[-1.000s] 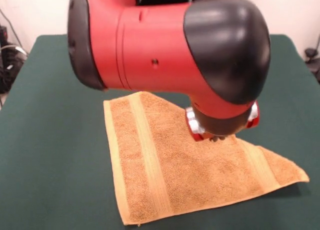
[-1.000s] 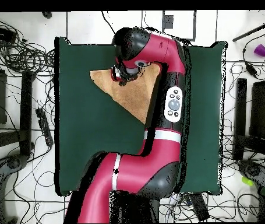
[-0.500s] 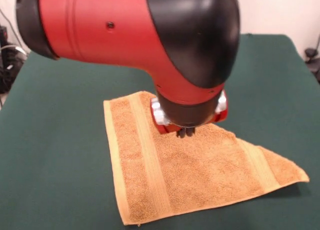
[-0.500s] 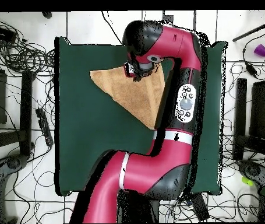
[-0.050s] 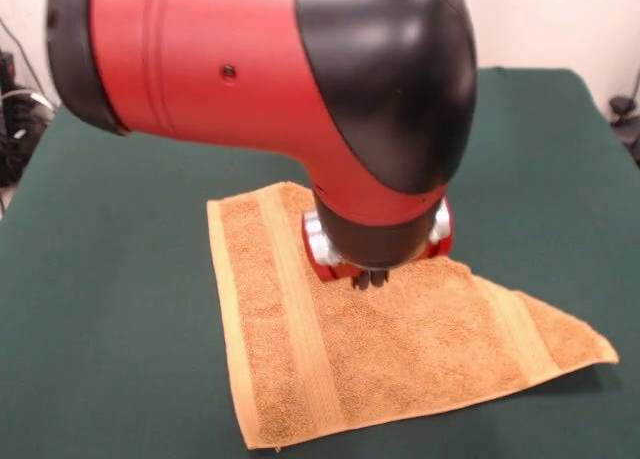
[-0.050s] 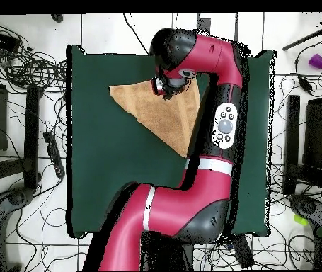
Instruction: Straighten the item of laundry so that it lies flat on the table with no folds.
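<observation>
An orange-yellow towel [image 5: 380,349] lies in the lower centre of the front view on the dark green worktop [image 5: 110,309], its long axis running left to lower right and ending in a point at right, while the pincer [image 5: 371,278] hovers at its upper edge, grip unclear.

The towel [image 5: 380,349] is orange-yellow and fuzzy, with smoother, paler stripes running near its short ends. The surface [image 5: 110,309] under it is dark green all over. The arm [image 5: 250,79] is bright red with a big black cap on its elbow. The gripper [image 5: 371,278] is black, with a shiny silver and red ring at 12 o'clock from it.
</observation>
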Robot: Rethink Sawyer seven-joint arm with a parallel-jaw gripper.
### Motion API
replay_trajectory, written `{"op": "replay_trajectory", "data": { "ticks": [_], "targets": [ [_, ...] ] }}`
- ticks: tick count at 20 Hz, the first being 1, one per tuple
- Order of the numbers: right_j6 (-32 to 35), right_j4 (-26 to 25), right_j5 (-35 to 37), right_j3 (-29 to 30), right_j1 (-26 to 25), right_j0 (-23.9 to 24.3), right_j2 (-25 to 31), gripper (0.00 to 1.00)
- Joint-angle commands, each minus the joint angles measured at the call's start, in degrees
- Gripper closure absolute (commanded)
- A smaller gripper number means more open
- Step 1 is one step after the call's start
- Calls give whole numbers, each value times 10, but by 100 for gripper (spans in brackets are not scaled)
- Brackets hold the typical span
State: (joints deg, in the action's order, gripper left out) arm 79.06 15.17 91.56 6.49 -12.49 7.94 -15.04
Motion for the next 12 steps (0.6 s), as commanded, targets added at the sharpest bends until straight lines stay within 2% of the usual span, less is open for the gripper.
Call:
{"op": "replay_trajectory", "data": {
  "ticks": [1, 4, 7, 12],
  "targets": [
    [9, -10, -149, 144, -41, -37, 90, 100],
    [15, -17, -222, 144, -54, -40, 96, 100],
    [-17, -35, -226, 117, -69, -43, 71, 100],
    [-41, -28, -186, 98, -83, -37, 54, 100]
  ]
}}
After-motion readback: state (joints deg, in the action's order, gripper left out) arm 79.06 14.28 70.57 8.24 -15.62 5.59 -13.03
